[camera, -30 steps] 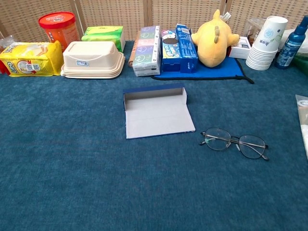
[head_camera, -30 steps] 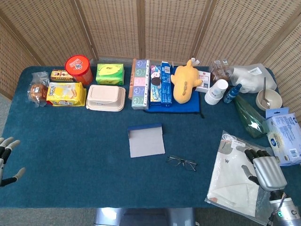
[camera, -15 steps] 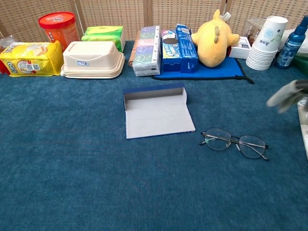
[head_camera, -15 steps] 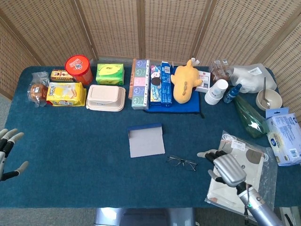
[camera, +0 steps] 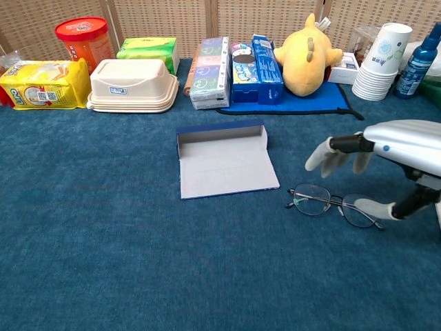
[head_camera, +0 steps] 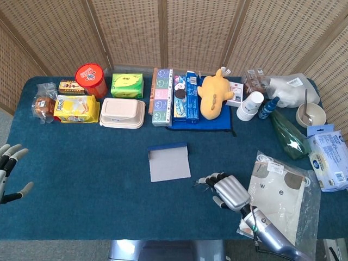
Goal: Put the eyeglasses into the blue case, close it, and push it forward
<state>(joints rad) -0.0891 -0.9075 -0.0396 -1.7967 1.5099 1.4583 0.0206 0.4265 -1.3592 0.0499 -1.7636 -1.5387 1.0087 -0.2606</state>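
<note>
My right hand (camera: 372, 162) hangs directly over the eyeglasses (camera: 335, 204), fingers spread wide and curved downward with nothing in them. In the chest view the fingertips (camera: 324, 157) sit above the lenses, and the thumb reaches down at the 3 o'clock end of the frame, close to the lens there; I cannot tell whether it touches the wire. From the head view the same hand (head_camera: 228, 191) covers most of the glasses, with only the left rim poking out at its 9 o'clock side.

The glasses lie flat on the blue tablecloth (camera: 103, 241), lenses side by side, at about 4 o'clock from the blue case (camera: 224, 163), near it but apart. The case lies open, its grey inside facing up and its raised blue edge along the 12 o'clock side.

My left hand (head_camera: 10, 173) is at the far 9 o'clock edge of the table in the head view, fingers apart, holding nothing.

A clear plastic bag (head_camera: 283, 201) with white contents lies at 3 o'clock from my right hand.
</note>
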